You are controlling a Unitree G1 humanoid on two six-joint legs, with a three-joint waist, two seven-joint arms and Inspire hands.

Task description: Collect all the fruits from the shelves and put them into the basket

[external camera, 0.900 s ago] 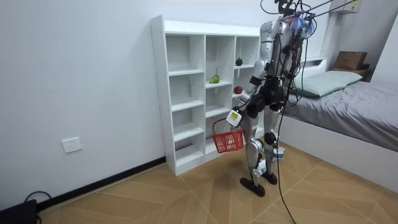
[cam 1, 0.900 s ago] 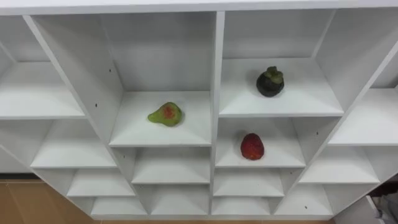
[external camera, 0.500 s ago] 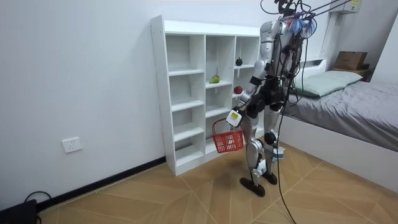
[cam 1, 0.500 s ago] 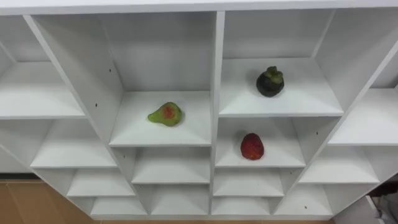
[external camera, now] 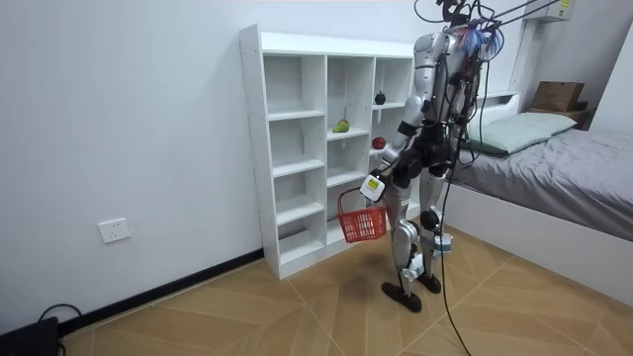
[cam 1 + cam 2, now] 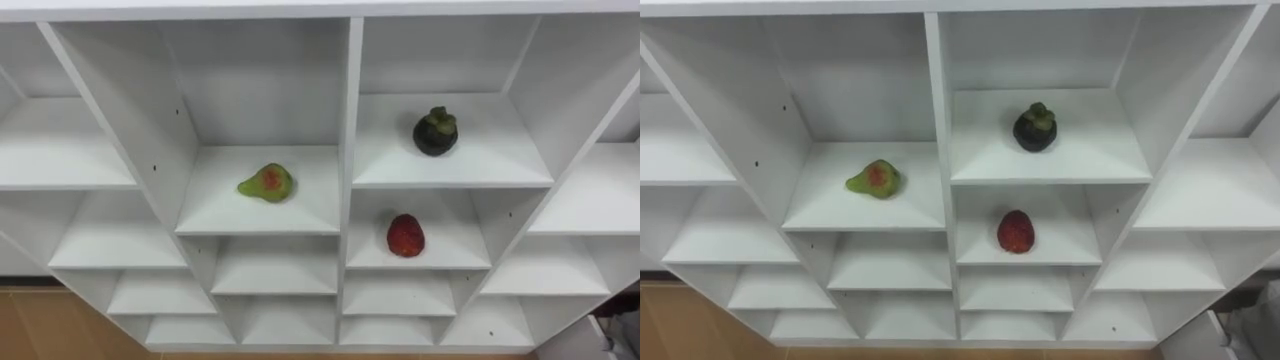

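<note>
White shelf unit (image 6: 346, 120) with three fruits, seen from the robot's head and from the room. A green fruit (image 6: 266, 184) with a reddish patch lies on its side in the compartment just left of the unit's main upright. A dark round fruit (image 6: 435, 132) with a leafy cap stands in the compartment just right of that upright, on a shelf set a little higher. A red fruit (image 6: 405, 235) rests in the compartment directly below the dark one. All three sit apart from the compartment walls. In the room view the robot stands upright on the wooden floor (image 5: 297, 316), close to the front of the shelf unit and facing it. Its left hand (image 5: 373, 185) hangs low before the unit's lower shelves, fingers clamped on the handle of a red basket (image 5: 362, 223). What the basket contains cannot be told.
</note>
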